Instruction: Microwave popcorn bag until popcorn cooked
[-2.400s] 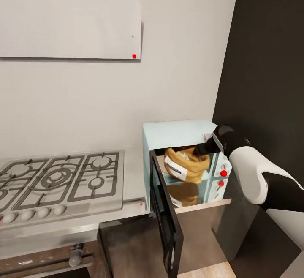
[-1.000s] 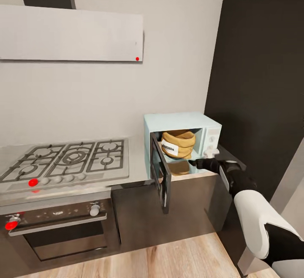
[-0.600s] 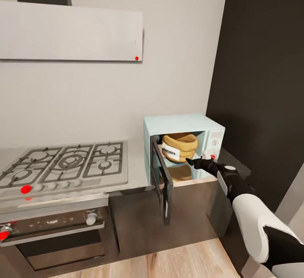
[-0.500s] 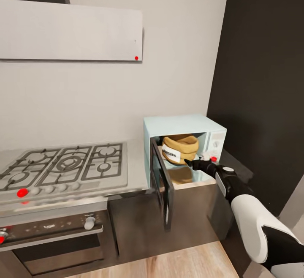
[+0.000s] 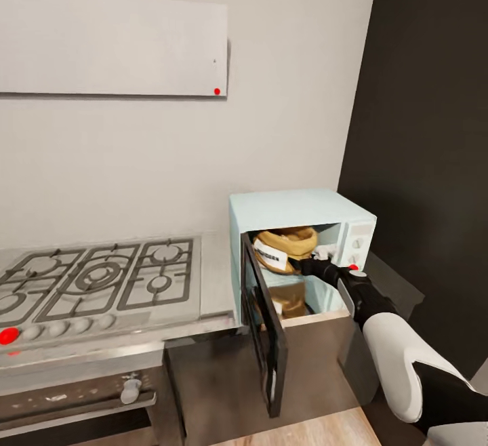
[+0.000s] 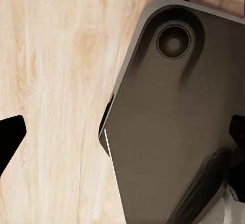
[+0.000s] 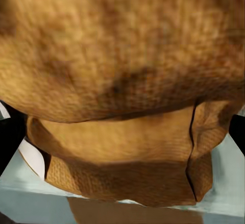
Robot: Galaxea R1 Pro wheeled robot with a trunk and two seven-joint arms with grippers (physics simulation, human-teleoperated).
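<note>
Right of centre in the head view, the popcorn bag (image 5: 283, 251) sits tilted inside the open microwave (image 5: 301, 210) for heating, with the right gripper (image 5: 306, 266) against it, its grasp not discernible.

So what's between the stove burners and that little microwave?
Bare steel countertop, as the head view shows; the microwave door hangs open at its near end.

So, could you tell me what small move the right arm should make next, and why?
Probably draw the right gripper back out of the microwave: the popcorn bag already sits inside and the door hangs open, needing a clear path to shut.
</note>
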